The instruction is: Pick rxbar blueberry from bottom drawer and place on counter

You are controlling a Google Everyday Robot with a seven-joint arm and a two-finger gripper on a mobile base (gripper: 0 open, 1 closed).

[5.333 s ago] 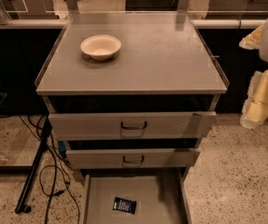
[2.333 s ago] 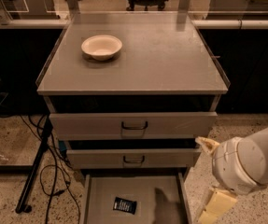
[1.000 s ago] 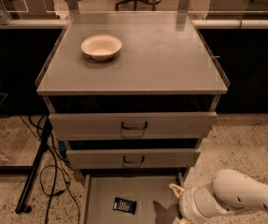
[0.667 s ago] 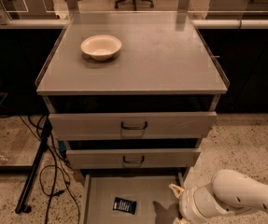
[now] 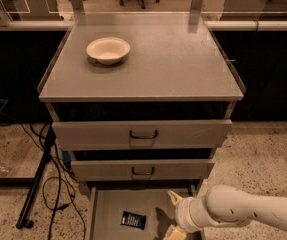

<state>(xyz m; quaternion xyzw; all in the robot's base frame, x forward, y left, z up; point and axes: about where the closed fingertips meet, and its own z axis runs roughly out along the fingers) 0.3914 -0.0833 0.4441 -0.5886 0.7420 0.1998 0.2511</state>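
A cream bowl (image 5: 108, 49) sits at the left rear of the grey bench (image 5: 173, 59), which tops two upper drawers (image 5: 142, 133). Below them the bottom drawer (image 5: 107, 208) stands pulled out, with the rxbar blueberry (image 5: 133, 219) lying flat on its floor. Just right of the bar and apart from it, the end effector (image 5: 172, 215) hangs over the drawer, its two cream tips spread with nothing between them.

Grey desk (image 5: 183, 69), frame centre: cream bowl (image 5: 108, 50) sits upper left on it. Bottom drawer (image 5: 108, 204), bottom edge: rxbar blueberry (image 5: 133, 220) flat on floor; gripper (image 5: 173, 215) just right, fingers apart.
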